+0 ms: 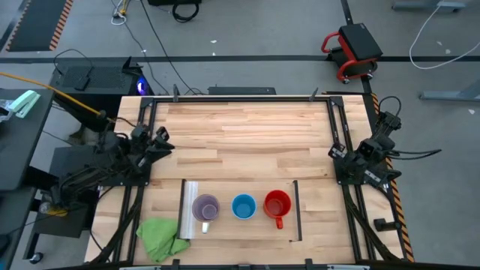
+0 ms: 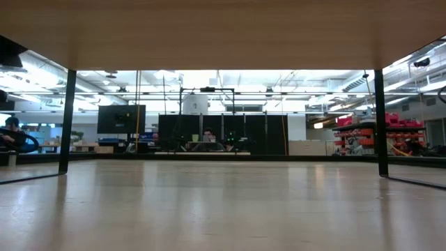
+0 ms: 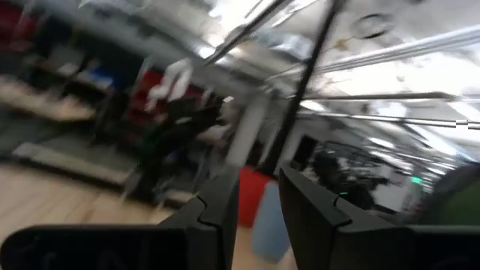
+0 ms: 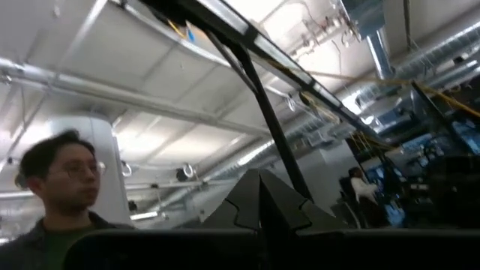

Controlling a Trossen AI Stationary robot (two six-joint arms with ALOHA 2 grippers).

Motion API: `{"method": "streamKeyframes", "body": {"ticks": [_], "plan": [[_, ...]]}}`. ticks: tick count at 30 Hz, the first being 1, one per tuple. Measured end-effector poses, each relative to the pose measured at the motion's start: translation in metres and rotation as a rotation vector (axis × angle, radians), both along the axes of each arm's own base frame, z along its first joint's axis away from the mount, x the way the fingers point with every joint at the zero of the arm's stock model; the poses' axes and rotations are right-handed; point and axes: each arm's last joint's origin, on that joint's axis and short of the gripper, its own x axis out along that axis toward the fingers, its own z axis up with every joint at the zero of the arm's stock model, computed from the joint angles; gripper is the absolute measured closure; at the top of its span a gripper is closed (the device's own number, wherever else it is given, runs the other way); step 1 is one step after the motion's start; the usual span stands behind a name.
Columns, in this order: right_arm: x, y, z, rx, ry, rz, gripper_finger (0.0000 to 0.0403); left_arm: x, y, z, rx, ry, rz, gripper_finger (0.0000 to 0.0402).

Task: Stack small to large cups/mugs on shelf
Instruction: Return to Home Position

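Left gripper (image 1: 160, 142) sits off the work at the table's left edge, about midway along it, holding nothing; the left wrist view shows its fingers (image 3: 225, 214) slightly parted, with a narrow gap between them. Right gripper (image 1: 335, 152) mirrors it at the right edge, also holding nothing; the right wrist view shows its fingers (image 4: 244, 199) closed tip to tip. Table (image 1: 247, 127): light wood, both arms folded at its sides. Shelf (image 1: 240, 229): stands raised above the table near the front edge, roughly centred, silvery strip on its left short edge, dark strip on its right. Green cloth (image 1: 161, 238): crumpled at the shelf's front left corner, apparently touching it. Three vessels stand upright in a row along the shelf, close together but apart, mouths up. Red mug (image 1: 277, 203): rightmost, beside the dark strip, handle toward the front edge. Blue cup (image 1: 243, 206): middle. Purple cup (image 1: 205, 207): leftmost, next to the silvery strip. Person (image 4: 64, 195) visible beyond the table in the right wrist view.
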Motion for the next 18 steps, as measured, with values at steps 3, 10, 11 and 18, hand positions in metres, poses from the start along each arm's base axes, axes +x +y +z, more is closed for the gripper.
{"method": "streamKeyframes", "body": {"ticks": [3,10,11,18], "plan": [[0.003,0.003,-0.005,-0.036,0.058,-0.012,0.0394,0.005,0.005,-0.012,-0.096,0.114,0.080,0.0296],[0.009,0.004,-0.015,-0.084,0.189,-0.126,0.0394,0.007,0.011,-0.025,-0.166,0.212,0.246,0.0296],[0.010,0.004,-0.016,-0.095,0.195,-0.147,0.0394,0.007,0.012,-0.024,-0.158,0.208,0.270,0.0296],[0.014,0.004,-0.026,-0.196,0.301,-0.304,0.0394,0.007,0.017,-0.032,-0.113,0.271,0.462,0.0296]]}}
